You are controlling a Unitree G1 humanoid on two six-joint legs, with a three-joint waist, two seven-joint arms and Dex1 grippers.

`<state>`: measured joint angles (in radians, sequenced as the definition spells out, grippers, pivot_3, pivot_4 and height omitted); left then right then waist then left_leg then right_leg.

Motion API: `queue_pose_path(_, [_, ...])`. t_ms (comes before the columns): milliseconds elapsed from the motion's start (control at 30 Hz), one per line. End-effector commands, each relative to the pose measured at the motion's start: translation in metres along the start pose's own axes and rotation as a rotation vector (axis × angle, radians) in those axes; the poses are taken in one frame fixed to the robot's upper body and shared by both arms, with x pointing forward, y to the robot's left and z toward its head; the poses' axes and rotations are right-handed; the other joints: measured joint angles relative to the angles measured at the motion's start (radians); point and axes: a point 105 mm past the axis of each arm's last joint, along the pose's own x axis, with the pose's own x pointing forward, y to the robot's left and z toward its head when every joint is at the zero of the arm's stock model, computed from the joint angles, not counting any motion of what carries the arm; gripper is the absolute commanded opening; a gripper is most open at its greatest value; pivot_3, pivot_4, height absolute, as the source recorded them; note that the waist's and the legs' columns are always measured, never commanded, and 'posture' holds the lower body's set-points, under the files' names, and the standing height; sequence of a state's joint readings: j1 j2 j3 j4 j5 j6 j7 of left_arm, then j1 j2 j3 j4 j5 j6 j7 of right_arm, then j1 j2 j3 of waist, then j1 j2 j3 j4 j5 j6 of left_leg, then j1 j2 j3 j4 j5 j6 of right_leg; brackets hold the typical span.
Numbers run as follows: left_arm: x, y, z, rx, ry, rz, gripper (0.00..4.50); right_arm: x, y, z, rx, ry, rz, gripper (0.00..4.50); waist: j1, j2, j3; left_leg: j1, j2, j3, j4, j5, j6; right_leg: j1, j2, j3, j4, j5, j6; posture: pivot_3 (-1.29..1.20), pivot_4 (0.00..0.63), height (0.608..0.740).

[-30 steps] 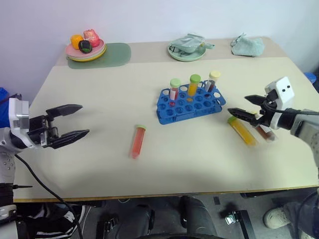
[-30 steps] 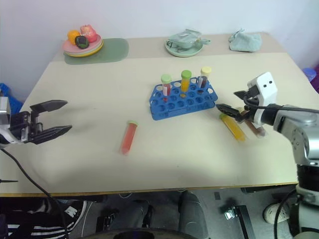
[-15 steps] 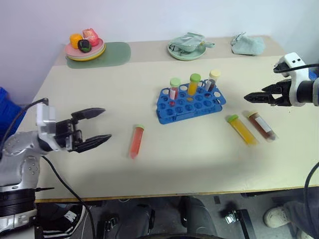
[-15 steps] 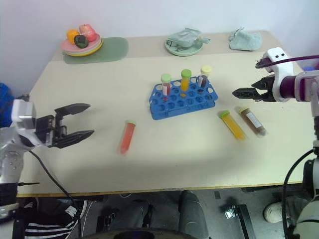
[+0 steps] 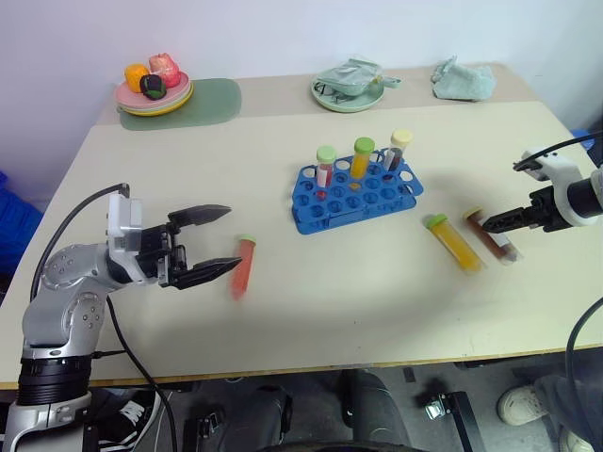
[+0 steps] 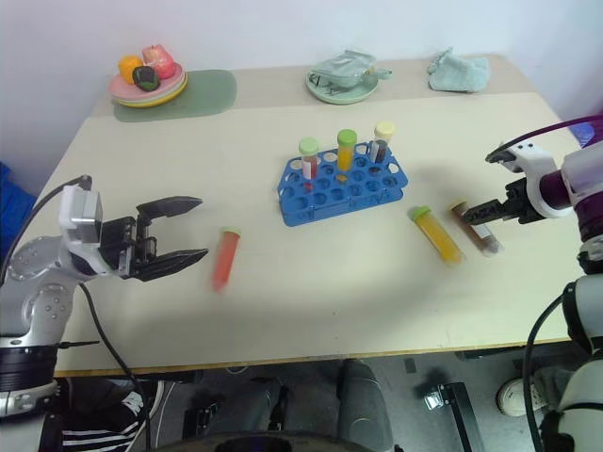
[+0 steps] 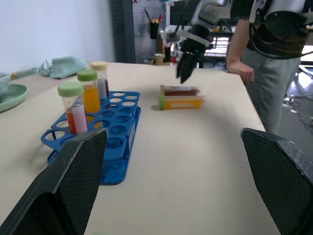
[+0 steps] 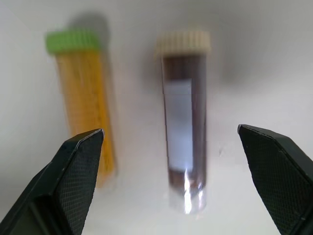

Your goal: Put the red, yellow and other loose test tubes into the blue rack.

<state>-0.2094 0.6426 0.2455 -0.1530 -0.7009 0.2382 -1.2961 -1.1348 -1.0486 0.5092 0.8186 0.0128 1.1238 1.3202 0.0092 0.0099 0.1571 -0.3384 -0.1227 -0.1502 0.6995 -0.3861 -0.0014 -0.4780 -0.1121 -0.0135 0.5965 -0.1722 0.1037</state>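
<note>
Hovering spread-fingered above the dark red tube near the table's right edge, the right gripper holds nothing. Its wrist view reveals a white label. Beside lies the yellow tube; the blue rack stands mid-table. The left gripper, open, faces the red tube.

Beige table vs plain white wall; cluttered workshop bkgd behind.

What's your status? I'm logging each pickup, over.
Both grippers open, empty: left gripper beside the red tube, right gripper over the dark red tube. Yellow tube loose; three tubes in the blue rack. Nothing blocking.
</note>
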Motion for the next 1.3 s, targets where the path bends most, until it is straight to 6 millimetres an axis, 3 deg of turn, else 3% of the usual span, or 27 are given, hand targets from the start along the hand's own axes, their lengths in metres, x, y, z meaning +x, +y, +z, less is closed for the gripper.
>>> queue_pose_path(33, [-0.001,-0.005,0.013,0.034,-0.024,0.0,4.46,-0.01,0.007,0.009,0.022,0.003,0.007,4.5,0.001,0.0,0.0,0.0,0.0,0.0,0.0,0.0,0.0,0.0,0.0,0.0,0.0,0.0,0.0,0.0,0.15,0.74])
queue_pose_path(333, [-0.005,-0.012,0.018,0.03,-0.021,0.027,4.46,0.004,-0.014,-0.016,0.005,0.132,-0.116,4.5,0.004,0.0,0.0,0.0,0.0,0.001,0.0,0.0,0.0,0.0,0.0,0.0,0.0,0.0,0.0,0.0,0.15,0.74])
queue_pose_path(867, [-0.006,-0.011,0.021,0.029,-0.019,0.03,4.46,0.021,-0.019,-0.015,0.076,0.062,-0.145,4.5,0.003,0.0,0.0,0.0,0.0,0.005,0.0,0.0,0.0,-0.001,0.0,0.003,0.0,0.001,0.0,0.0,0.15,0.74])
queue_pose_path(967, [-0.006,-0.01,0.021,0.029,-0.016,0.028,4.5,0.025,-0.018,-0.016,0.083,0.057,-0.136,3.67,0.003,0.0,0.0,0.0,0.0,0.005,0.0,0.0,0.0,-0.001,0.001,0.003,0.0,0.001,0.0,0.0,0.15,0.74])
queue_pose_path(1133, [-0.006,-0.009,0.021,0.032,-0.016,0.027,4.5,0.029,-0.017,-0.018,0.073,0.055,-0.133,1.16,0.001,0.0,0.0,0.001,0.0,0.005,0.0,0.0,0.0,0.0,0.001,0.004,0.0,0.001,0.0,0.0,0.15,0.74])
queue_pose_path(1167, [-0.006,-0.009,0.021,0.032,-0.015,0.027,4.5,0.029,-0.017,-0.018,0.07,0.057,-0.131,0.86,0.001,0.0,0.0,0.001,0.0,0.005,0.0,0.0,0.0,-0.001,0.001,0.004,0.0,0.001,0.0,0.0,0.15,0.74])
queue_pose_path(1300, [-0.006,-0.009,0.02,0.03,-0.016,0.028,4.5,0.028,-0.017,-0.016,0.075,0.05,-0.139,0.85,0.001,-0.001,0.0,0.001,0.0,0.005,0.0,0.0,0.0,0.0,0.001,0.004,0.0,0.001,0.0,0.0,0.15,0.74])
